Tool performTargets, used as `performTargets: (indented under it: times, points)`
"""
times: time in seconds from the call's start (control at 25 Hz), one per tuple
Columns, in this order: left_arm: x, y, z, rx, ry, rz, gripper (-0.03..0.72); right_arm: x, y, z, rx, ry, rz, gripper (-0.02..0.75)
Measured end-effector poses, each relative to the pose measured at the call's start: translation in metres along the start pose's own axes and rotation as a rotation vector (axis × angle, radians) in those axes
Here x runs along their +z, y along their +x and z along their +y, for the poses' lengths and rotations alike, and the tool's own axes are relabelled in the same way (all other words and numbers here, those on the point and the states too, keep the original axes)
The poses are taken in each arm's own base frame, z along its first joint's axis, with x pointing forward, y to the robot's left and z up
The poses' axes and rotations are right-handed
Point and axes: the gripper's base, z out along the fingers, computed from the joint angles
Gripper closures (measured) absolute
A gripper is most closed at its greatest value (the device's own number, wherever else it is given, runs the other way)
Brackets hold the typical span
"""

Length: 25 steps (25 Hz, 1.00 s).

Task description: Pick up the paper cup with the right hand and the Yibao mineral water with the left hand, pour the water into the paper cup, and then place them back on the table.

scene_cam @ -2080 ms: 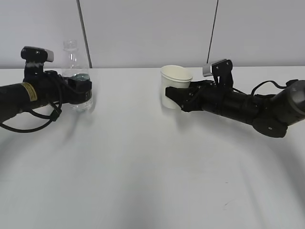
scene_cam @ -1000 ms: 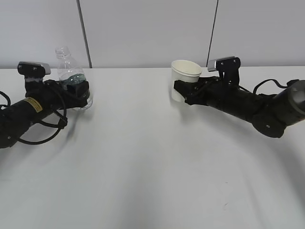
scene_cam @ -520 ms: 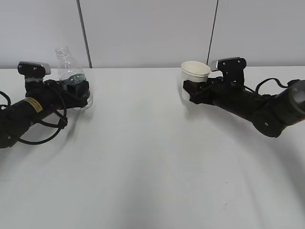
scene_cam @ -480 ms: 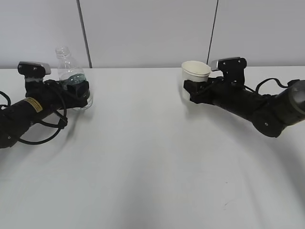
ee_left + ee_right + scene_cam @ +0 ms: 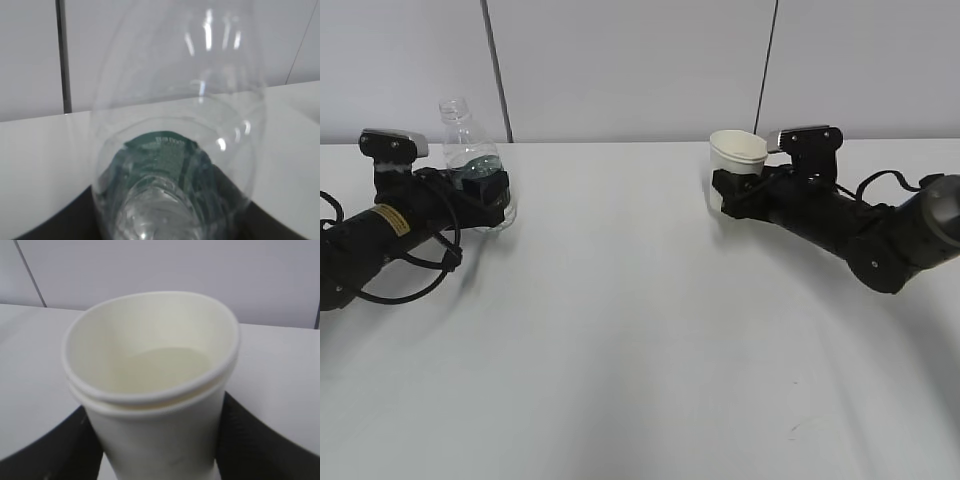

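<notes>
Clamped in the left hand (image 5: 485, 190): the water bottle (image 5: 472, 155), uncapped, jaws pinching its green-labelled middle, neck upright against the grey wall. Gripped in the right hand (image 5: 725, 190): the paper cup (image 5: 735, 165), jaws closed on its sides well below the rolled rim, mouth tipped slightly toward the camera. Both apparently at or just above the table (image 5: 620, 350), the bottle's base showing below the gripper. Well apart for now, bottle far left, cup right of centre, pour already done. Risks ahead, as a judgement only: thin cup walls buckling under a firm squeeze; the smooth bottle sliding or twisting in the grip when tilted; water missing the narrow mouth if the two are not brought close and lined up; the already-tilted cup spilling. Seen from the right wrist, a double line at the rim, possibly two cups nested, impossible to say. Water level unclear through the glare from the left wrist. Fingertips cut off in both wrist views, only dark edges at the bottom of each.
</notes>
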Motion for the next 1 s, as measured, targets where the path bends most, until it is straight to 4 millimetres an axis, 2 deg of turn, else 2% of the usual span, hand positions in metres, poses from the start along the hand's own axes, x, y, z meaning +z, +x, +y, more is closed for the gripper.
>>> performTargets:
  times: [0.24, 0.52, 1.0]
  points:
    - [0.0, 0.0, 0.0, 0.005, 0.003, 0.002, 0.363, 0.001, 0.007, -0.004, 0.032, 0.036, -0.027, 0.259]
    - [0.0, 0.0, 0.0, 0.006, 0.004, 0.003, 0.363, 0.003, 0.024, -0.007, 0.058, 0.042, -0.038, 0.259]
    - [0.0, 0.0, 0.0, 0.007, 0.003, 0.004, 0.363, 0.004, 0.026, -0.007, 0.023, 0.04, -0.047, 0.259]
